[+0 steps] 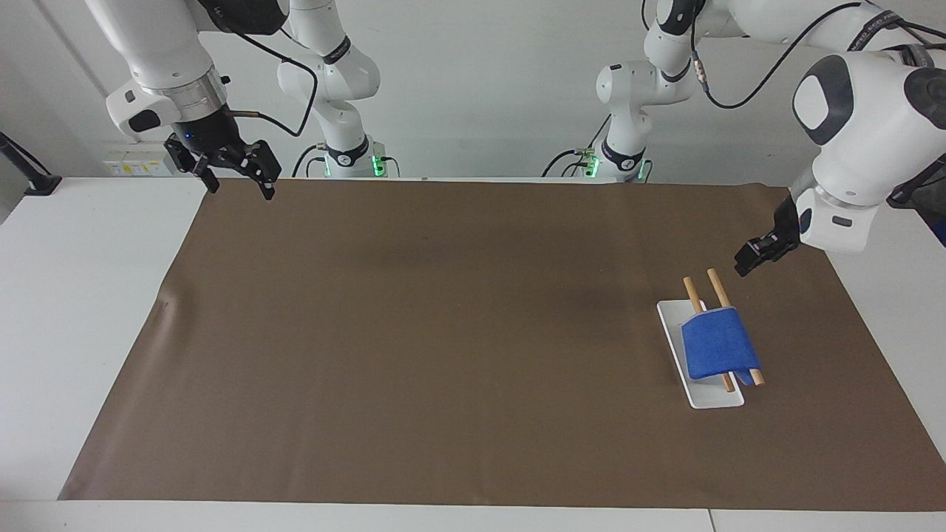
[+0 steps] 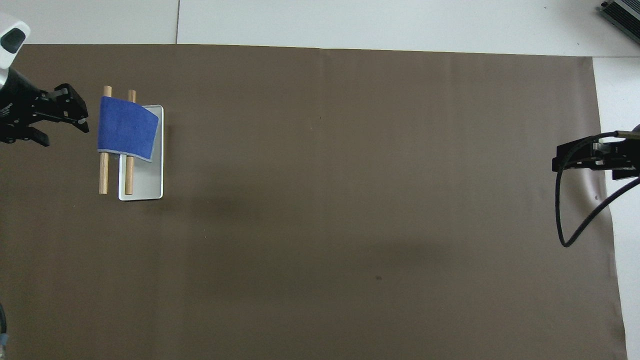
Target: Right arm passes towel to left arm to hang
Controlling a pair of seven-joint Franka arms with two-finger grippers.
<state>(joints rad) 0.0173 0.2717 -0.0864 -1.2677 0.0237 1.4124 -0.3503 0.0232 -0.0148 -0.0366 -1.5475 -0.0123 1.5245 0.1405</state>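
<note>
The blue towel (image 1: 717, 343) hangs draped over two wooden rods (image 1: 693, 295), one over a white tray (image 1: 713, 399) and one beside it, toward the left arm's end of the table. It also shows in the overhead view (image 2: 125, 127). My left gripper (image 1: 743, 267) is open and empty, raised and tilted over the mat beside the rods, apart from the towel. It also shows in the overhead view (image 2: 65, 132). My right gripper (image 1: 240, 189) is open and empty, held up over the mat's corner at the right arm's end; it also shows in the overhead view (image 2: 556, 159).
A brown mat (image 1: 443, 332) covers most of the white table (image 1: 74, 310). Two thinner white arms with green base lights (image 1: 347, 159) (image 1: 621, 159) stand at the robots' edge. A black cable (image 2: 575, 215) hangs from the right arm.
</note>
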